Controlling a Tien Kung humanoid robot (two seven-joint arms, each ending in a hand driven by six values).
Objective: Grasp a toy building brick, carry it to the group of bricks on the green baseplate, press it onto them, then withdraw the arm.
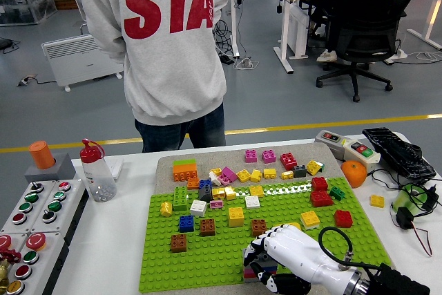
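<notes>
1. White-shelled right robot hand (280,257), at the near edge of the green studded baseplate (207,264): fingers curled around a small brick (250,272), partly hidden, colour unclear.
2. Step judged: pressing. Next: release, then withdraw the arm.
3. Clear plastic bottle with red cap (95,170), desk's left side: small pale contents.
4. Left hand: unseen.

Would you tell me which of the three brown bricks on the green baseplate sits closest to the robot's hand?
The brown brick furthest right, just beyond the right hand, is closest. The other two brown bricks sit further left on the green baseplate.
</notes>
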